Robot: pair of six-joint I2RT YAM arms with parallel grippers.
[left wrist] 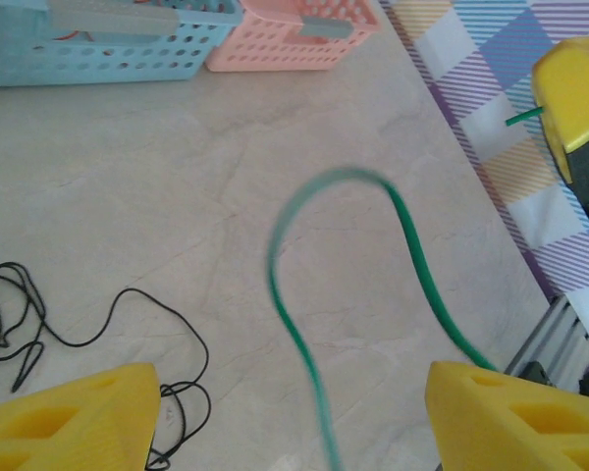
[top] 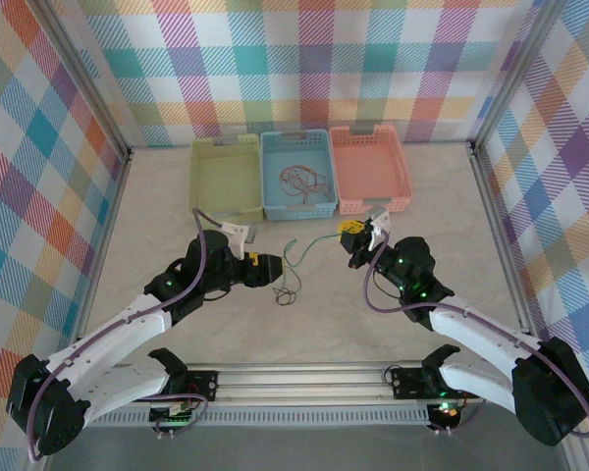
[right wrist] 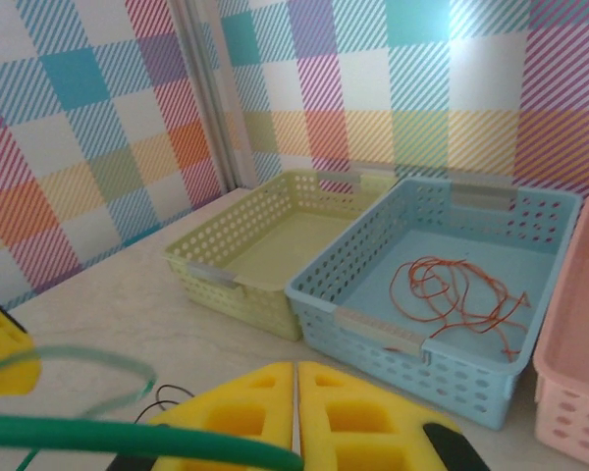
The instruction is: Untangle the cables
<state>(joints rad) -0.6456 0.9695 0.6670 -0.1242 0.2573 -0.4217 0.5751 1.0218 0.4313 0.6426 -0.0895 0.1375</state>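
The green cable [top: 312, 241] runs in the air from my right gripper [top: 354, 233] toward my left gripper [top: 273, 270]. The right gripper [right wrist: 295, 368] is shut on the green cable [right wrist: 128, 437], which enters the seam between its yellow fingers. My left gripper [left wrist: 293, 381] is open, and a blurred loop of the green cable [left wrist: 296, 334] hangs between its fingers without touching either. The black cable [top: 287, 290] lies curled on the table just right of the left gripper, seen as the black cable [left wrist: 128, 304] beside the left finger. The red-orange cable [right wrist: 452, 294] lies in the blue basket [top: 297, 201].
A green basket [top: 226, 182], the blue basket and a pink basket [top: 370, 172] stand side by side at the back of the table. Plaid walls close off the left, right and back. Metal rails run along the table's edges.
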